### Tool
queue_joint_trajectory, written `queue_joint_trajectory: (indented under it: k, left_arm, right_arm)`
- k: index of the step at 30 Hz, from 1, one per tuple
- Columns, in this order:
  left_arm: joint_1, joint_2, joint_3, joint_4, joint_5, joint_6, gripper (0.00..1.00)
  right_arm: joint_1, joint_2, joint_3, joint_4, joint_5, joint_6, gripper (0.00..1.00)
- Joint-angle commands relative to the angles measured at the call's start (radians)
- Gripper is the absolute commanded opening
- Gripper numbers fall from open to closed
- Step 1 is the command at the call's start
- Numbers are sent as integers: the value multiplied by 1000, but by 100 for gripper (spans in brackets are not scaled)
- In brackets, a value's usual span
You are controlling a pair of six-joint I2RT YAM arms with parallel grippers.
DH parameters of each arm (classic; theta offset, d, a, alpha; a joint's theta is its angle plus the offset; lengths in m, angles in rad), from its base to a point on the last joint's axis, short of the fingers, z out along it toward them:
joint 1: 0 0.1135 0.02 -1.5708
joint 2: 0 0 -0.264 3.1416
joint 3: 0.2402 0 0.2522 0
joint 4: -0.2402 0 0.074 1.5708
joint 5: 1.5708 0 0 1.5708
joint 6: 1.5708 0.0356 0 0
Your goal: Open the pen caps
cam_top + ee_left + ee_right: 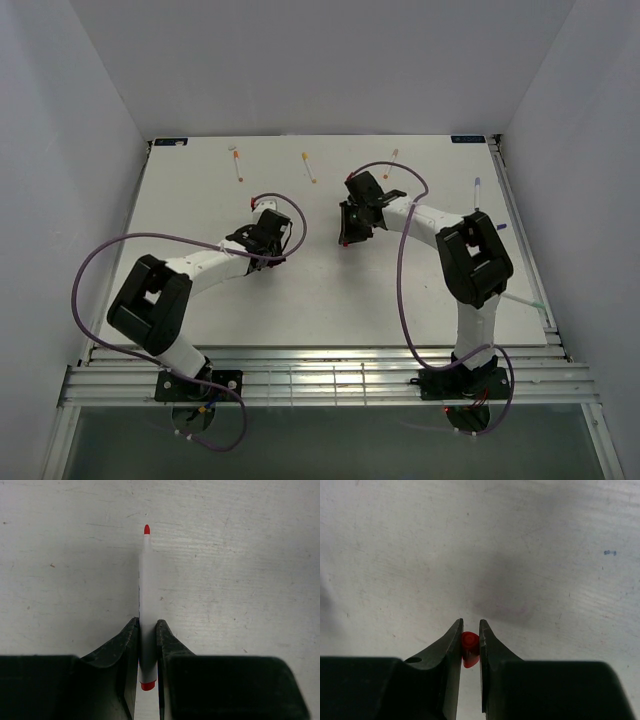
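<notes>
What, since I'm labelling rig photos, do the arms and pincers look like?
The left arm and right arm share white links, black joint housings and a looping purple cable each. The left pincer and right pincer have two black, wedge-shaped fingers.

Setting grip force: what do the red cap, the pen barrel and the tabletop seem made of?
Red cap: probably plastic, smooth, with a faint sheen on its end. Pen barrel: likely smooth white plastic, evenly lit, no grain. Tabletop: hard white matt surface, scratched and scuffed; painted board or laminate, cannot tell.
</notes>
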Motion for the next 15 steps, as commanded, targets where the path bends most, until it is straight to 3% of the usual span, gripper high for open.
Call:
queue_joint_trajectory:
  k: [1,9,15]
  left_arm:
    - [2,17,1,57,8,20,0]
    - [2,95,40,23,-34,2,3]
    - [4,142,55,8,-35,-20,7]
  right_arm:
    - [-1,49,79,-33,34,-28,8]
    - [0,107,167,-74,54,-58,14]
    - [11,118,135,-42,55,-48,16]
